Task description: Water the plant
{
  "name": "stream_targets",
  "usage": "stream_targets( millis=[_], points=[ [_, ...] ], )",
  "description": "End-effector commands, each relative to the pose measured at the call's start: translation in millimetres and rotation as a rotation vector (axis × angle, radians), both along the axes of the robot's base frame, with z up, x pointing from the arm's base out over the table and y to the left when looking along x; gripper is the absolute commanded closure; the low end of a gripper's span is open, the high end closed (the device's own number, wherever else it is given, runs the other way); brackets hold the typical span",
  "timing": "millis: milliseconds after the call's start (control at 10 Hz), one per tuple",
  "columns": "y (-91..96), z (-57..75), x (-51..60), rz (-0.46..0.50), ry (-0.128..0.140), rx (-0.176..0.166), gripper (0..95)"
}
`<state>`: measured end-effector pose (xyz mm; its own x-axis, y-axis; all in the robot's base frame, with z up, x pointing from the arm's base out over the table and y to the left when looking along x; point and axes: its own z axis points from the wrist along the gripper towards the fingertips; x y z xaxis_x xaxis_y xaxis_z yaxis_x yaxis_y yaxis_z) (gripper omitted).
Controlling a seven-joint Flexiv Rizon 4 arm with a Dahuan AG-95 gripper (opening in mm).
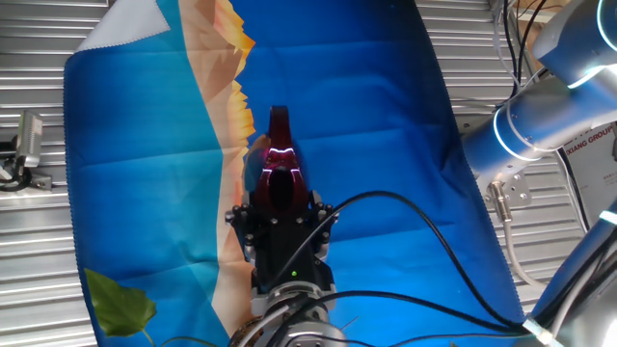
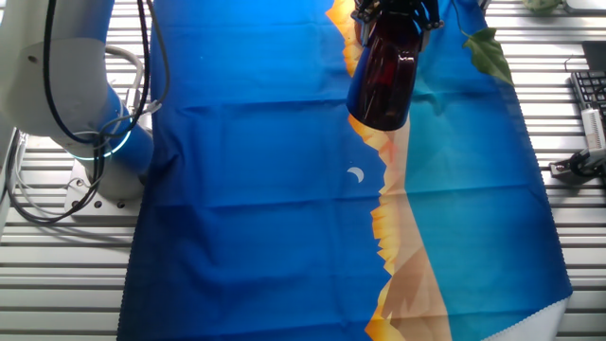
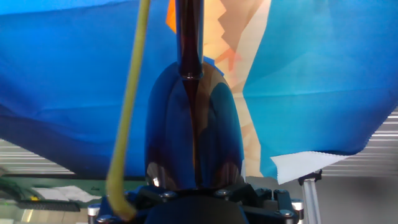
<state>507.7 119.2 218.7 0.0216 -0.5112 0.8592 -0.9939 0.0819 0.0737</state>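
- Clearly, the gripper (image 1: 280, 214) has its fingers closed around the dark red watering vessel (image 2: 383, 80), holding it above the blue cloth (image 2: 256, 189).
- Its long spout (image 3: 188, 37) points away from the hand.
- Dark glass hides the contents; possibly some liquid, but I cannot tell.
- Only leaves of the plant (image 1: 120, 304) show, at the cloth's edge beside the gripper; its pot is out of view.

Bright, even light throughout; white glare streaks sit on the dark red vessel (image 1: 280, 159), whose close-up hand view looks soft.
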Motion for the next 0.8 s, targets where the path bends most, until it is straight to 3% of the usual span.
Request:
stream_targets(
  millis=[100,800],
  points=[
    [-0.8,0.8,-0.2,0.005,0.005,-0.011,95.0],
    [-0.2,1.2,0.5,0.018,0.029,-0.045,95.0]
  ],
)
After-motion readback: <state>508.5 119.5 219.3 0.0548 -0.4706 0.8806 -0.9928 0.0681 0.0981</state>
